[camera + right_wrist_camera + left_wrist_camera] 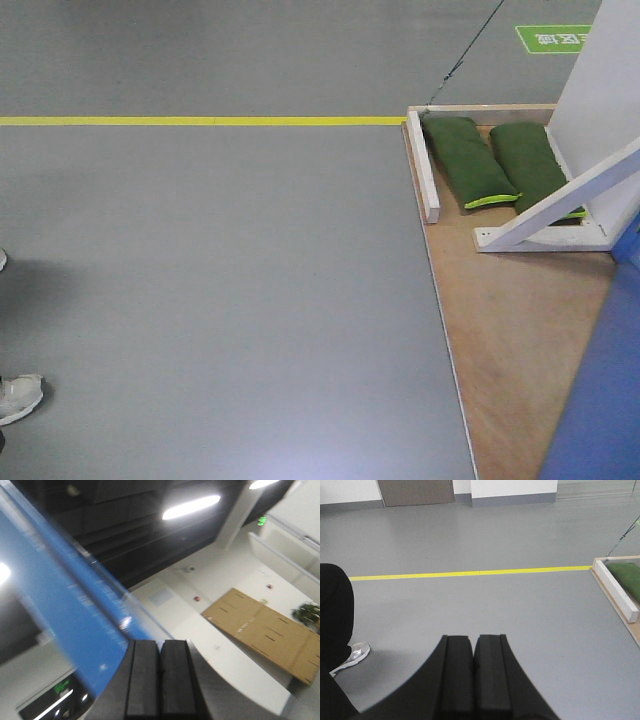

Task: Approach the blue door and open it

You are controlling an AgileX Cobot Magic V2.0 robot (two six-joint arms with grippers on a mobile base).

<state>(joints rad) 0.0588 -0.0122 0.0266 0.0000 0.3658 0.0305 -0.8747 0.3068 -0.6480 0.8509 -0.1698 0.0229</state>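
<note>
Near right, the door (602, 395) shows just a corner — approach step.
Left pincer (473, 652) and right pincer (160, 667) are closed tight, holding nothing. No handle visible — I'd turn right to face the door squarely, clear of the platform (505, 330), before reaching.

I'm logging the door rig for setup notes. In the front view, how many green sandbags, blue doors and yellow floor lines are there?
Green sandbags: 2
Blue door: 1
Yellow floor line: 1
Total: 4
</note>
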